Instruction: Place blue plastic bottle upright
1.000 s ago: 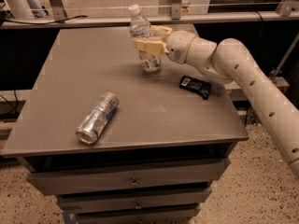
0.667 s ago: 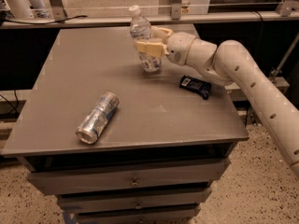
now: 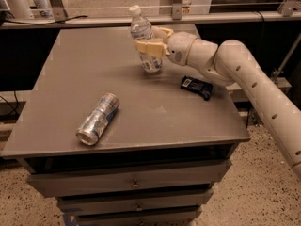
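Observation:
The blue plastic bottle (image 3: 145,41) is a small clear bottle with a white cap. It stands nearly upright, leaning slightly left, with its base on or just above the grey table (image 3: 84,74) at the far middle. My gripper (image 3: 150,40) reaches in from the right on a white arm. Its cream fingers (image 3: 149,46) are open around the bottle's middle.
A crushed silver-blue can (image 3: 98,118) lies on its side at the front left of the table. A flat dark-blue packet (image 3: 196,87) lies to the right, under my arm. Drawers sit below the tabletop. A rail runs behind the table.

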